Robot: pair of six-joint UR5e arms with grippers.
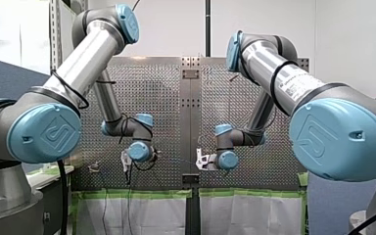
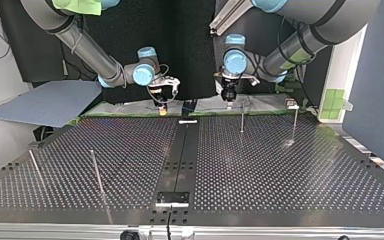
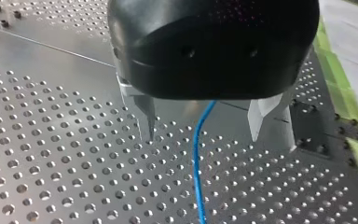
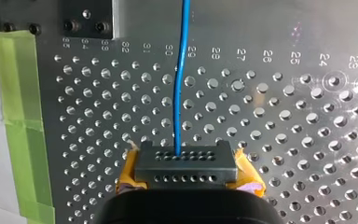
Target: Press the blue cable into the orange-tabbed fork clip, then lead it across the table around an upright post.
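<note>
The blue cable point(image 4: 181, 93) runs straight out over the perforated plate from my right gripper point(image 4: 186, 164), which is shut on it between its yellow pads point(image 4: 129, 173). In the left wrist view the same cable point(image 3: 196, 163) passes between the two metal fingers point(image 3: 147, 119) of my left gripper point(image 3: 203, 135), which stands open around it with a gap on each side. In the front view both grippers, left point(image 1: 126, 161) and right point(image 1: 201, 159), hang low over the table's near edge with the thin cable point(image 1: 176, 159) stretched between them. A small clip point(image 2: 292, 104) sits at the top view's far right.
Thin upright posts stand on the perforated table point(image 2: 280, 170): one point(image 2: 242, 120) below my left gripper point(image 2: 228, 99), another point(image 2: 294, 125) beside the clip, and two point(image 2: 96, 172) at the top view's left. Green tape point(image 4: 21, 116) lines the table's edge by my right gripper point(image 2: 162, 104).
</note>
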